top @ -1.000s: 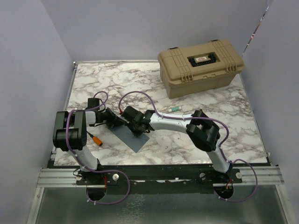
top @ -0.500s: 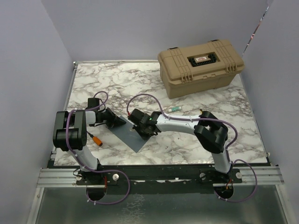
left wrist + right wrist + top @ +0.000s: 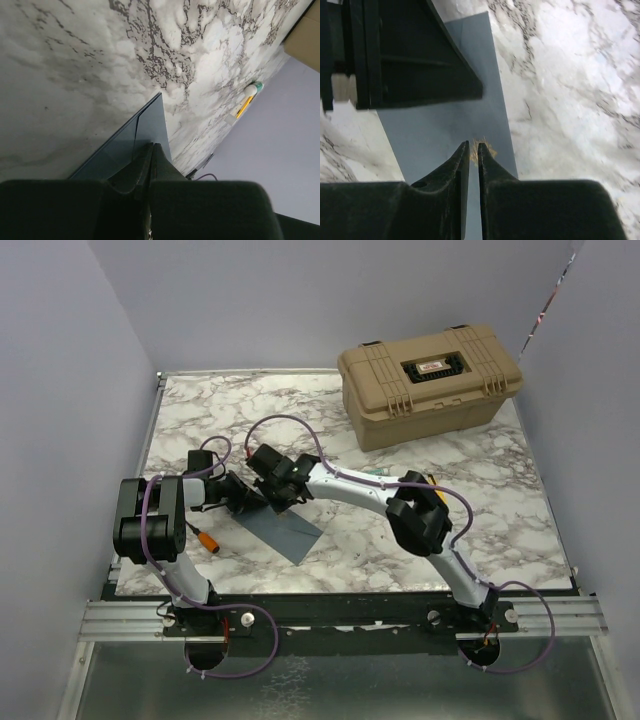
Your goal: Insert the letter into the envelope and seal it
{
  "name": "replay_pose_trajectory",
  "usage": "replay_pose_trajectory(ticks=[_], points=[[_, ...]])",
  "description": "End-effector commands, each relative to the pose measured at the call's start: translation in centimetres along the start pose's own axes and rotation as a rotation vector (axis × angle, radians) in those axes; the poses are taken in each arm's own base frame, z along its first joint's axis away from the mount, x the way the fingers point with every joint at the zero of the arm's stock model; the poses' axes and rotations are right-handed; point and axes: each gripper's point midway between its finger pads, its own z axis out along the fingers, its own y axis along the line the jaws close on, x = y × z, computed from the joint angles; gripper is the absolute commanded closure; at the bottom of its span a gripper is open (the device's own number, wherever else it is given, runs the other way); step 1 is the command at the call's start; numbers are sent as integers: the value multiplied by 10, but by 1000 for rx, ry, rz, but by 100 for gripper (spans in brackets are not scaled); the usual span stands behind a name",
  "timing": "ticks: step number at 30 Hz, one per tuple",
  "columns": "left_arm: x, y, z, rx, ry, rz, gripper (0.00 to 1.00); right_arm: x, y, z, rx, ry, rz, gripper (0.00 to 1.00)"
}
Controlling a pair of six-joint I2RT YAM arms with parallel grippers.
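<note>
- Left gripper (image 3: 152, 149) is closed tight, with its tips over the left end of the envelope (image 3: 440, 130). I cannot tell whether they pinch the paper or only press it down.
- Right gripper (image 3: 473, 146) shows a narrow slit between its fingers with nothing in it. Its tips are low over the envelope's face, just beside the small golden mark (image 3: 484, 148) at the envelope's middle.
- The envelope lies flat on the marble table (image 3: 480, 510), under both wrists.
- No letter shows on the envelope, beside it, or anywhere around it. It is probably inside already, though no view proves this.
- The envelope reads as one flat grey sheet with a fold line across it, so the flap appears to be down. The step in hand looks like pressing the seal shut.
- What seems left is firming the flap and letting go.
- A tan case (image 3: 430, 380) stands well beyond the envelope, to its right. Its lid is closed, so its contents are hidden.
</note>
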Motion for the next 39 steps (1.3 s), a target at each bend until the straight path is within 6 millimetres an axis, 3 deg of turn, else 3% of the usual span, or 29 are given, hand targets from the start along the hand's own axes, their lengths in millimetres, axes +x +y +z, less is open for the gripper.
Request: replay_pose_trajectory(ticks=[1, 9, 18, 25, 39], points=[[-2, 52, 9, -187, -66, -50, 100, -2, 14, 24, -55, 8, -7, 85], [0, 51, 12, -163, -52, -80, 100, 8, 17, 39, -67, 60, -56, 87], [-2, 54, 14, -168, -52, -93, 100, 68, 14, 40, 12, 204, -217, 90], [-2, 60, 15, -178, -50, -104, 100, 98, 8, 32, 37, 274, -228, 95], [-2, 64, 15, -185, -49, -105, 100, 122, 1, 30, 51, 322, -208, 97]])
